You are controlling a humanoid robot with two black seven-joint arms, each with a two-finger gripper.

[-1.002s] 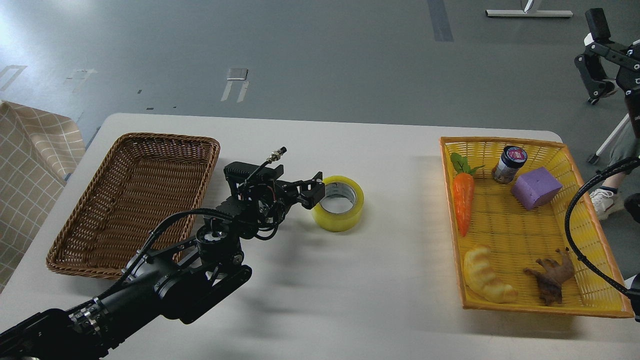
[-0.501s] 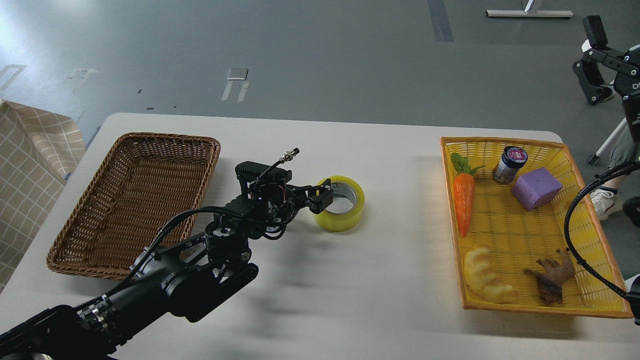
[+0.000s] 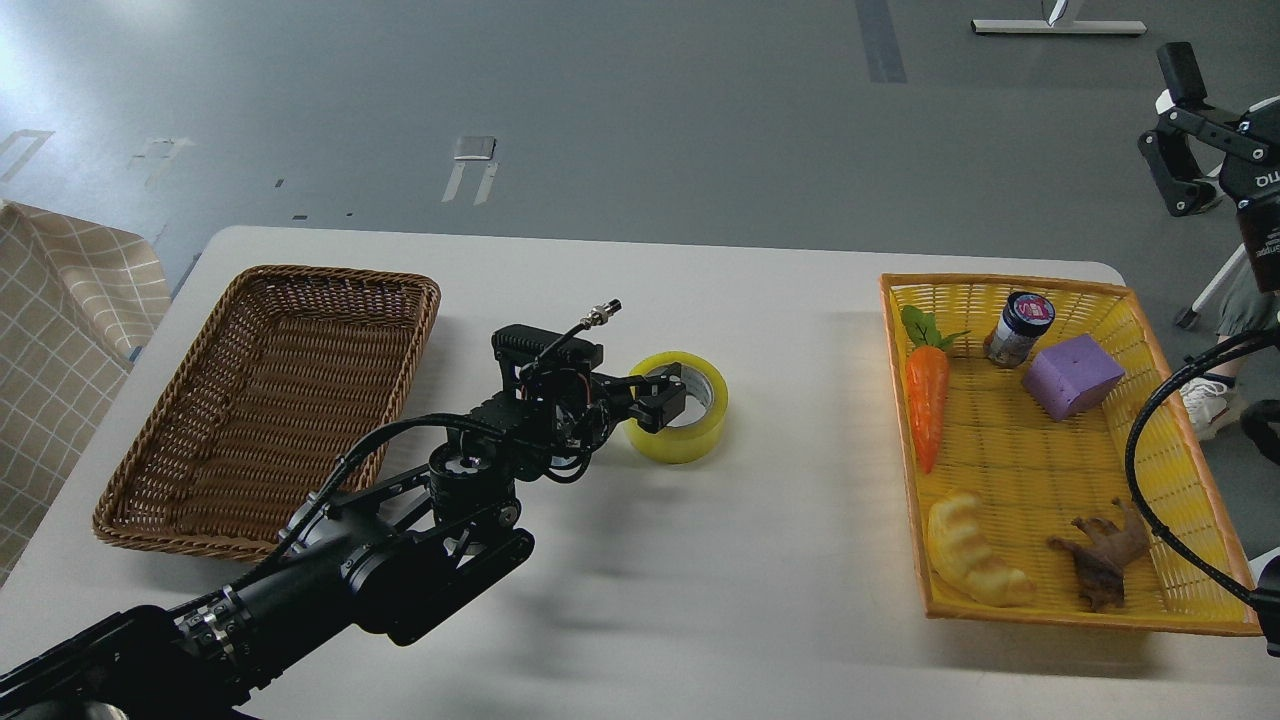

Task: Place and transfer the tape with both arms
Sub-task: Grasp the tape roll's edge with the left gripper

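The tape roll (image 3: 680,408) lay flat on the white surface (image 3: 700,560), between the empty brown wicker basket (image 3: 270,400) and the yellow basket (image 3: 1060,450), so it had left the yellow basket and the drop into the brown one remained. The left claw (image 3: 660,403) sat at the roll's near wall, fingers apart, one seemingly inside the core, not yet clamped. The right claw (image 3: 1172,165) hung well off, spread, empty. The tape was translucent yellow around a grey-white core.
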